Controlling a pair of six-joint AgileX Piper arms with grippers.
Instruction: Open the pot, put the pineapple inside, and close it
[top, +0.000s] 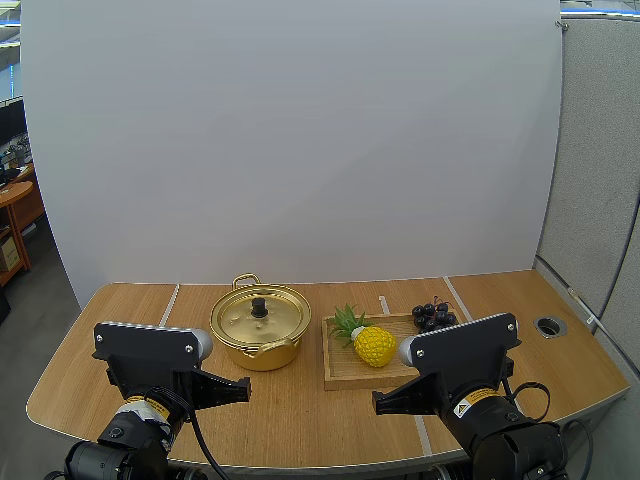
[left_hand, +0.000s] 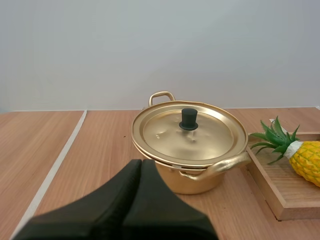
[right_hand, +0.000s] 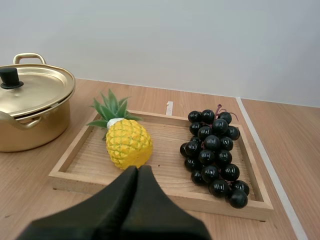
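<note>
Left gripper (left_hand: 141, 165), fingers pressed together, empty, faces the gold pot (left_hand: 196, 183), its lid (left_hand: 212, 137) on. Right gripper (right_hand: 137, 170), closed the same way and holding nothing, sits near the pineapple (right_hand: 129, 142), which lies in the wooden tray (right_hand: 167, 186) beside black grapes (right_hand: 212, 150).

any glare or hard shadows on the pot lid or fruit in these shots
Left wrist view: soft sheen on the gold lid, no harsh glare. Right wrist view: small highlights on the grapes, pineapple evenly lit. High view: only soft shadow under the pot.
</note>
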